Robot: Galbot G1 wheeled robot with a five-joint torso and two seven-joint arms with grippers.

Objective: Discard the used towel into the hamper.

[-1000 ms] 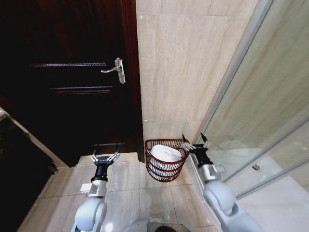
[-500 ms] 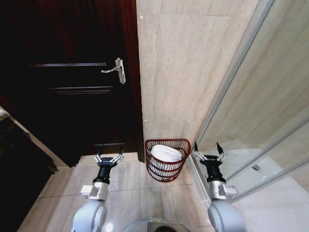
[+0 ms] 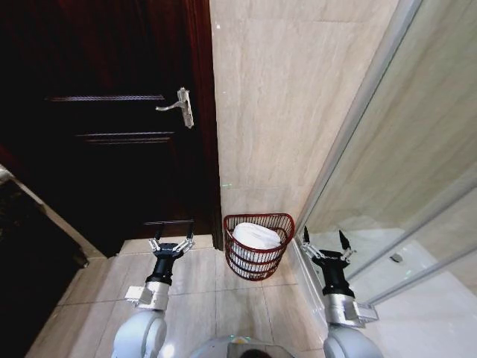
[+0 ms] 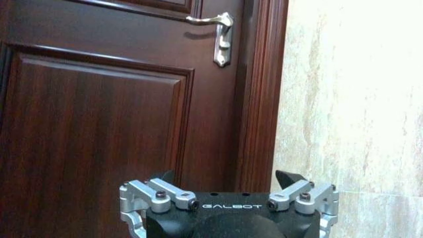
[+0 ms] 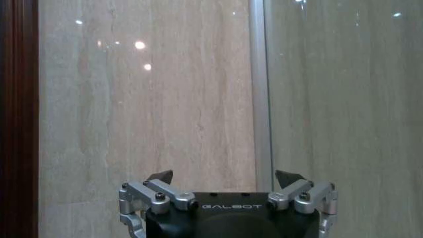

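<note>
The hamper [image 3: 258, 245], white towel [image 3: 256, 236] inside, stands between my hands: right hand [image 3: 324, 243] nearer, left hand [image 3: 171, 244] farther, both spread wide, empty.

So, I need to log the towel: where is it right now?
In the head view the white towel lies inside the hamper, which stands on the floor against the tiled wall, between the left gripper and right gripper.
</note>
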